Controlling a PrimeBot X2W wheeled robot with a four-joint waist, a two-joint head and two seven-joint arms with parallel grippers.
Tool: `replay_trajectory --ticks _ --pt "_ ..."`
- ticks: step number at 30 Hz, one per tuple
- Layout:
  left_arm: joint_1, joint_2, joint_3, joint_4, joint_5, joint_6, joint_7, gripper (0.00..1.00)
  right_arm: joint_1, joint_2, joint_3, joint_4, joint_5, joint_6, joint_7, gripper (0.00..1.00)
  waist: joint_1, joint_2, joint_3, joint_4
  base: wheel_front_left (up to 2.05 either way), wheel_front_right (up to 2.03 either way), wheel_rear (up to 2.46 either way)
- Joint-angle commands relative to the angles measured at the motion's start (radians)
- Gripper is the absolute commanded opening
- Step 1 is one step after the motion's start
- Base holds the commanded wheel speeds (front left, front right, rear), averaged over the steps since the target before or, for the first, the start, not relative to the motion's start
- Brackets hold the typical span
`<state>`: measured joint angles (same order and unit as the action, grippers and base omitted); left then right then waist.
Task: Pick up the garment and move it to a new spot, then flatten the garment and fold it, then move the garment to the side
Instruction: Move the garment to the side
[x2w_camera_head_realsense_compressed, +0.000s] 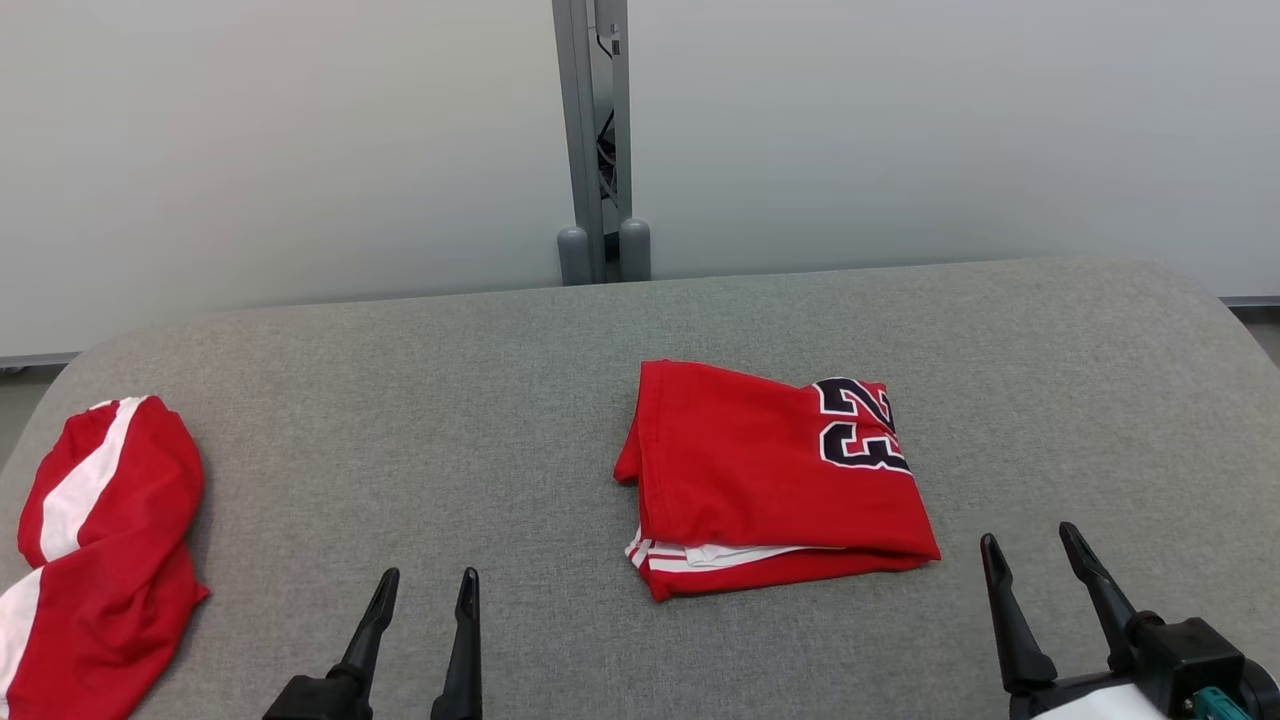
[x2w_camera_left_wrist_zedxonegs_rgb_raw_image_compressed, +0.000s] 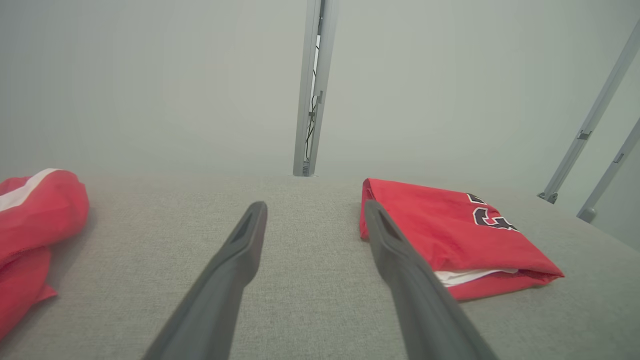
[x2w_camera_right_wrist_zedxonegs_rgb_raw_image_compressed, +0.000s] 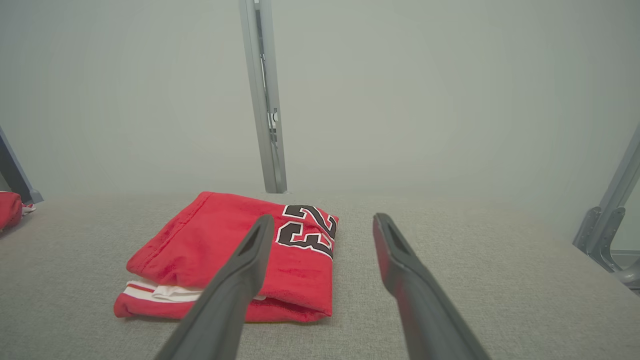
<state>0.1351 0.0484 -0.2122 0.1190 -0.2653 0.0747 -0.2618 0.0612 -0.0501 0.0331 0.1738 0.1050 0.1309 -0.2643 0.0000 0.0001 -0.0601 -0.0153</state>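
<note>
Head view: the left fingers (x2w_camera_head_realsense_compressed: 368, 625) are seen at the lower left and the right fingers (x2w_camera_head_realsense_compressed: 1005, 600) at the lower right. Each pair is spread apart with nothing held between, pointed up the frame over the grey bench (x2w_camera_head_realsense_compressed: 450, 420). Just above and left of the right fingers, a little right of centre, the folded red garment (x2w_camera_head_realsense_compressed: 760, 470) is laid flat on the bench, its white-striped hem turned toward the lower edge and a dark number shown at its upper right corner, while a second red and white garment (x2w_camera_head_realsense_compressed: 100, 520) is bunched at the left edge, well apart from it. Farther up, a grey post (x2w_camera_head_realsense_compressed: 590, 140) is set against a pale wall (x2w_camera_head_realsense_compressed: 250, 150) behind the bench.
</note>
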Motion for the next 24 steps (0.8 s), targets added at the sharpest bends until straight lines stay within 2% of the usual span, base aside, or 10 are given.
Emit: replay_trajectory --ticks 1,6,10,13,15,18,24 --pt "0.002 0.004 0.002 -0.003 0.009 0.007 -0.004 1.0 0.003 -0.002 -0.002 0.002 -0.006 0.0 -0.001 1.0 0.0 -0.0001 0.001 0.001 0.0 0.0 0.0" --pt "-0.016 0.004 0.011 -0.021 0.028 -0.003 -0.004 1.0 -0.041 -0.005 0.028 0.047 0.02 0.0 -0.001 1.0 0.0 -0.0001 0.024 0.019 0.0 0.0 0.0" --pt "-0.016 0.004 0.003 -0.024 0.036 -0.006 -0.004 1.0 -0.097 -0.025 0.076 0.152 0.088 0.0 -0.001 1.0 0.0 -0.0001 0.04 0.034 0.0 0.0 0.0" --pt "-0.025 0.004 -0.01 -0.027 0.038 -0.008 -0.004 1.0 -0.162 -0.033 0.096 0.246 0.201 0.0 -0.001 1.0 0.0 -0.0001 0.054 0.051 0.0 0.0 0.0" --pt "-0.027 0.004 -0.018 -0.029 0.043 -0.01 -0.004 1.0 -0.21 -0.034 0.101 0.31 0.322 0.0 0.01 1.0 0.0 -0.0001 0.065 0.063 0.0 0.0 0.0" --pt "-0.044 0.004 -0.03 -0.034 0.048 -0.011 -0.004 1.0 -0.292 -0.066 0.13 0.373 0.49 0.0 0.061 1.0 0.0 -0.0001 0.094 0.079 0.0 0.0 0.0" --pt "-0.08 0.004 -0.059 -0.043 0.044 -0.01 -0.004 1.0 -0.436 -0.155 0.171 0.465 0.7 0.0 0.142 1.0 0.0 -0.0001 0.16 0.112 0.0 0.0 0.0"
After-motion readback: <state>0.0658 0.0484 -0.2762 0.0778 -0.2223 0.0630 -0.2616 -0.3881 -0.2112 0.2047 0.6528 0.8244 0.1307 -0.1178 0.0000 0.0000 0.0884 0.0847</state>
